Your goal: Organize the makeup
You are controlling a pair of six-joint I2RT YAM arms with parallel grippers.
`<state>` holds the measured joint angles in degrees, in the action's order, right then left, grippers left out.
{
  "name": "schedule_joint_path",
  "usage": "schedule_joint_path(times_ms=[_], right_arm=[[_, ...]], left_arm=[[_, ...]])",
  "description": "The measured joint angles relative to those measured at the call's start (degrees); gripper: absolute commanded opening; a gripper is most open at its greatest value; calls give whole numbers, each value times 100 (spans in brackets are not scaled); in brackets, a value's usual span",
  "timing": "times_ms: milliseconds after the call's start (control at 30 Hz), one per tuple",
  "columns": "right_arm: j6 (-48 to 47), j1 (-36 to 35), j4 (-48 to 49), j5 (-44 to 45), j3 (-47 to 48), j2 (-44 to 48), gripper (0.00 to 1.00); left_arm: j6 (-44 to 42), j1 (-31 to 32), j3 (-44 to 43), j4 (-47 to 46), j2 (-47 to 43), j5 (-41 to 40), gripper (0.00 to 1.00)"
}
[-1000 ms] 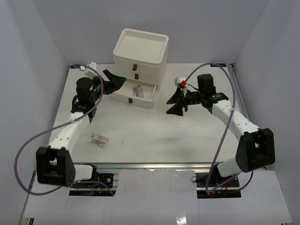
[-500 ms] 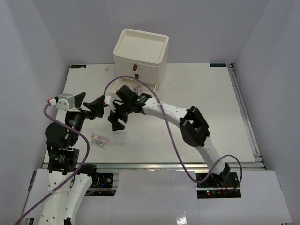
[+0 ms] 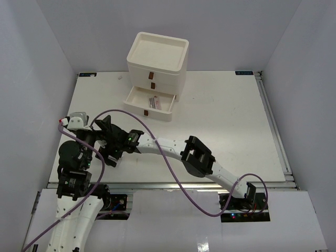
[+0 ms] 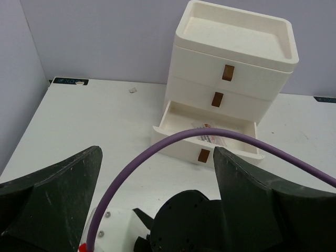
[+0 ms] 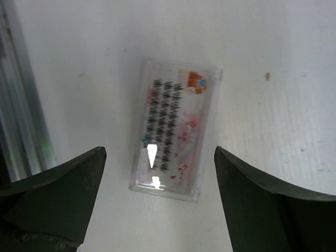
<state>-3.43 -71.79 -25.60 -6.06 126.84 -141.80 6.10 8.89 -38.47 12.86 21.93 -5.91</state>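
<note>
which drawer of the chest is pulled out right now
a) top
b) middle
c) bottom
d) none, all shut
c: the bottom drawer sticks out from the front of the chest, while the two drawers above it sit flush.
</note>
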Motion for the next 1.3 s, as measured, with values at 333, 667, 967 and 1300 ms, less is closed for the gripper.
schedule_joint_path(times_ms=[333, 667, 967, 1300], right_arm=[[48, -45, 366, 1029, 51, -304, 90], [199, -66, 477, 633, -42, -306, 93], [522, -68, 481, 7, -110, -306, 94], [812, -71, 477, -188, -110, -296, 92]], left_arm=[[-12, 67, 107, 0, -73, -99, 98], [-12, 71, 137, -4, -82, -110, 98], [-12, 74, 139, -10, -118, -116, 98], [-10, 74, 148, -56, -120, -118, 98]])
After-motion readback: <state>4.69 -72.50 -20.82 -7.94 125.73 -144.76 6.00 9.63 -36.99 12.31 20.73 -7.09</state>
